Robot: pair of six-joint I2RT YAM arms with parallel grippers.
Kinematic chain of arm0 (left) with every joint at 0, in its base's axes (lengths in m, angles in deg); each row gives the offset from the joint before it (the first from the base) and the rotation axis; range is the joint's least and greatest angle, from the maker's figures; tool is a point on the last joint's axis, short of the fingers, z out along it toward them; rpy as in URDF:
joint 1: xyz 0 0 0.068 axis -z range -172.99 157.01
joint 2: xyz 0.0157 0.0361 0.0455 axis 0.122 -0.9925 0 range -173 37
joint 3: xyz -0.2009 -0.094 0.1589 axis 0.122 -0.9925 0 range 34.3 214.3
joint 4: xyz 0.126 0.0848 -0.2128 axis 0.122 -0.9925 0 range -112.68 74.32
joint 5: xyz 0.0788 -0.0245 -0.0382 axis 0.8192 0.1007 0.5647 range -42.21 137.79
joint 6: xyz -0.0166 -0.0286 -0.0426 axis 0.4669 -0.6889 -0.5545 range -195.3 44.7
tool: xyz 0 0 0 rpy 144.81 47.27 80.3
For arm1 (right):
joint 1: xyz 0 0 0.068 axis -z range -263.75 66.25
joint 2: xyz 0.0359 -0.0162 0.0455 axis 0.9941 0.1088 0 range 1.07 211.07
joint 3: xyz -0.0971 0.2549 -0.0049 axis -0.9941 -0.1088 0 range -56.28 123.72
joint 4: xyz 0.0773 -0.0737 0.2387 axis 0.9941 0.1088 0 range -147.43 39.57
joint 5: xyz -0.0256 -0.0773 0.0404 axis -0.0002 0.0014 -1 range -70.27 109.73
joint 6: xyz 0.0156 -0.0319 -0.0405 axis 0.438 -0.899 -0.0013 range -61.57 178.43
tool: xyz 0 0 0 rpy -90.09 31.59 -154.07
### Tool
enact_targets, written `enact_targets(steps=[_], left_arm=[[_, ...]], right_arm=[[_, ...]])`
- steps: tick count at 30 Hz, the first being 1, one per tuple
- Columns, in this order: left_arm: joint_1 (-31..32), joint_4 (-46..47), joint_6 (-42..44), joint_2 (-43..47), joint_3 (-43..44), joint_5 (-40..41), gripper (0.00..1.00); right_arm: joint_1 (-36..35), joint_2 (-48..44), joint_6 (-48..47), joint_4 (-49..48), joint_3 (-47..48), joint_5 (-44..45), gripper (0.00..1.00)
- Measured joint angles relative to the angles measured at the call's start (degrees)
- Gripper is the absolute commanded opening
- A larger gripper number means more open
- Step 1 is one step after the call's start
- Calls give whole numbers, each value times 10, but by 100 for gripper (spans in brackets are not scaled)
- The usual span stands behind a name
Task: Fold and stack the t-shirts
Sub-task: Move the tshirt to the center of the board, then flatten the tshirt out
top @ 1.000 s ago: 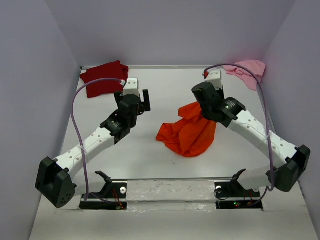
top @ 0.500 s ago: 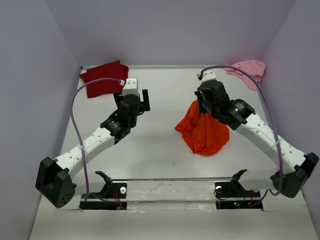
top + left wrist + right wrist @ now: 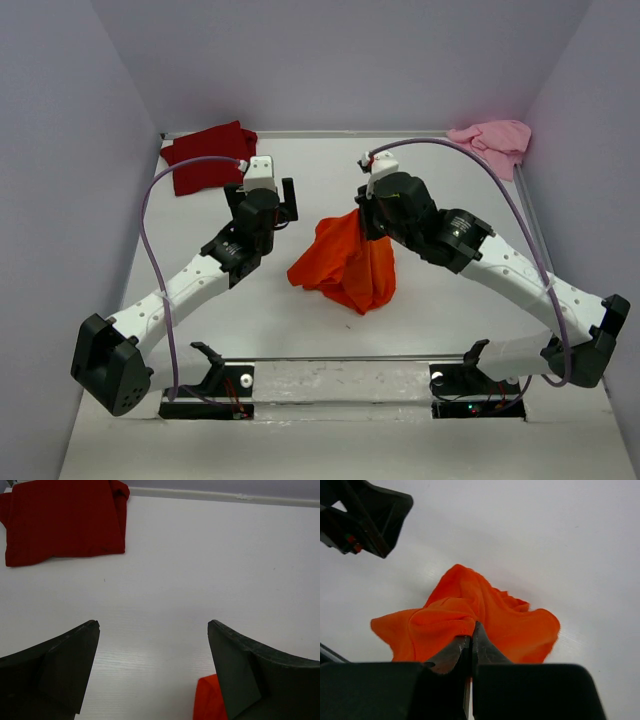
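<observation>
step: judging by the drape, lift and shake-out of the orange t-shirt (image 3: 345, 268) ahead of folding; no fold in it yet
right claw (image 3: 471, 639): fingers pinched together on a ridge of orange cloth; the shirt hangs straight below it, lower part bunched on the table (image 3: 330, 170)
left claw (image 3: 152, 630): jaws wide apart, nothing between them; orange cloth shows just by its right finger
orange look: crumpled cone, deep folds, no collar or sleeve readable
dark red t-shirt (image 3: 62, 522): lies flat, looks folded; well ahead and left of the left claw
pale pink t-shirt (image 3: 495, 140): rumpled heap, well beyond and right of the right claw
next: likely the right claw lets go of the shirt, leaving it spread loosely on the table
</observation>
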Motion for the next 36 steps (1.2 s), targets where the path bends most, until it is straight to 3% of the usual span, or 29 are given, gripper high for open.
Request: enact_targets(steps=[5,10,14,17,21,28,36], left_arm=[[0,-3,0,0,0,1,99],[0,-3,0,0,0,0,99],[0,-4,0,0,0,0,99],[0,-7,0,0,0,0,99],[0,-8,0,0,0,0,99],[0,-11,-1,-1,0,-2,99],[0,-12,-2,-10,0,-6,99]], right_arm=[[3,-14,18,-1,-72,98,0],[13,73,65,64,-123,205,0],[37,141,102,119,-149,252,40],[52,170,124,159,-152,272,59],[51,155,128,172,-152,270,64],[44,40,92,164,-150,201,65],[-21,-32,53,132,-157,104,62]])
